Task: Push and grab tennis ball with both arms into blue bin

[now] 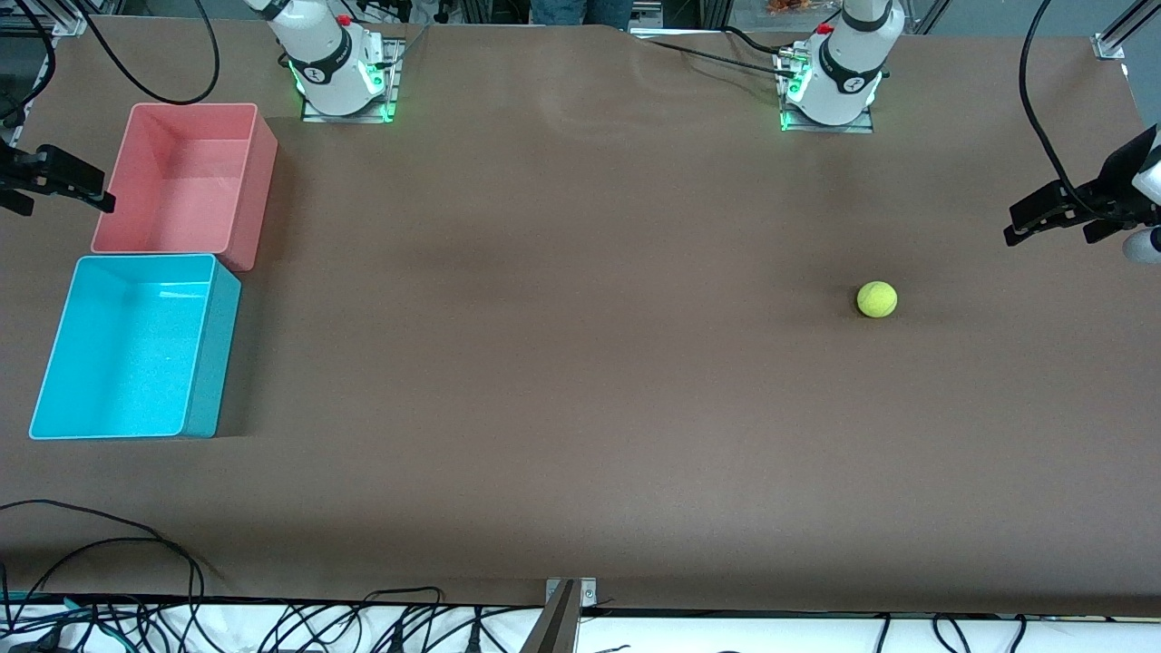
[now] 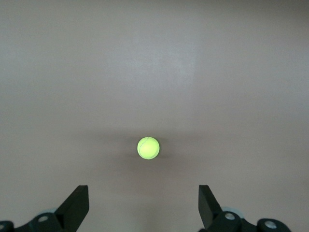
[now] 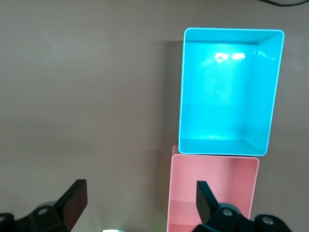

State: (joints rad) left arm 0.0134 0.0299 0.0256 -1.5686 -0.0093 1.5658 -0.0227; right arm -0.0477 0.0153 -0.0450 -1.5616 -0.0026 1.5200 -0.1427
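Observation:
The tennis ball [image 1: 877,299] is a small yellow-green ball lying alone on the brown table toward the left arm's end. It also shows in the left wrist view [image 2: 148,147], ahead of the fingers and apart from them. My left gripper [image 1: 1050,227] [image 2: 143,193] is open and empty, up in the air over the table's edge at the left arm's end. The blue bin [image 1: 213,354] [image 3: 271,96] stands empty at the right arm's end. My right gripper [image 1: 71,201] [image 3: 140,191] is open and empty, in the air beside the pink bin.
A pink-red bin [image 1: 258,181] [image 3: 212,193] stands empty against the blue bin, farther from the front camera. Both arm bases [image 1: 340,86] [image 1: 830,91] stand at the table's back edge. Cables lie along the front edge [image 1: 136,544].

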